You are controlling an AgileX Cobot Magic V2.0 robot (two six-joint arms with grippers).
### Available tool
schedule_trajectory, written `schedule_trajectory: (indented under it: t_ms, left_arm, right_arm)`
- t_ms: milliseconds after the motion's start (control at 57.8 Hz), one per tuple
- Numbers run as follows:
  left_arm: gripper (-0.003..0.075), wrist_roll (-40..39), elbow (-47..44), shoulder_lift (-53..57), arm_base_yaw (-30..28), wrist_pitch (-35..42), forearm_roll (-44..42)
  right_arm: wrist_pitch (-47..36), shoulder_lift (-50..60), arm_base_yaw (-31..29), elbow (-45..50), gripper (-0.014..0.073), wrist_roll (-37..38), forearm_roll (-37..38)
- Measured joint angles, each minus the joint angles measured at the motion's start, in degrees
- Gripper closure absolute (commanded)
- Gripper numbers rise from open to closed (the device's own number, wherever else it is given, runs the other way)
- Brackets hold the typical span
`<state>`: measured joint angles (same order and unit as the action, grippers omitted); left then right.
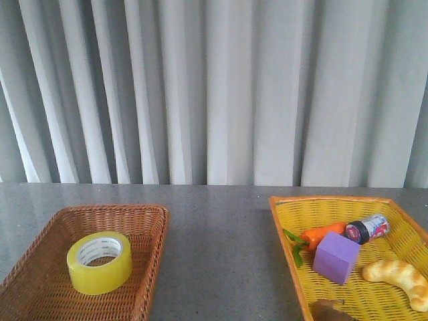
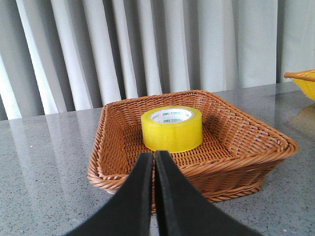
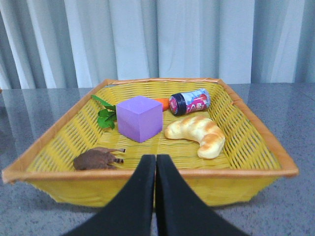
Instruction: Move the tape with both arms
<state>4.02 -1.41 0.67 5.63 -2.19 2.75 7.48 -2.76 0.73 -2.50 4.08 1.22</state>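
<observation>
Front view: yellow tape roll (image 1: pixel 99 262) lies flat, core axis vertical, inside the brown wicker basket (image 1: pixel 40 234) on the robot's left side of the tabletop (image 1: pixel 217 234). Yellow basket (image 1: pixel 301 207) sits on the right, well apart, holding assorted items.

Left wrist view: left end effector (image 2: pixel 153 160) clenched, fingers pressed together, holding nothing. Tape (image 2: pixel 172 129) lies straight ahead of it, beyond the basket's near rim.

Right wrist view: right end effector (image 3: pixel 155 162) also clenched and empty, facing the yellow basket (image 3: pixel 246 142).

Judgement: left arm is the nearer to the tape.
</observation>
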Motion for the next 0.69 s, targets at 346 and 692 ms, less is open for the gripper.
schedule_trajectory:
  t_ms: [346,692]
  left_arm:
    - [0.0727,0.0,0.0,0.0,0.0,0.01,0.0]
    - [0.0727,0.0,0.0,0.0,0.0,0.01,0.0]
  right_arm:
    - [-2.53,3.49,-0.11,4.04,0.0598,-0.05,-0.05]
    - [-2.47,3.49,-0.11,4.04,0.0599,-0.05,-0.05]
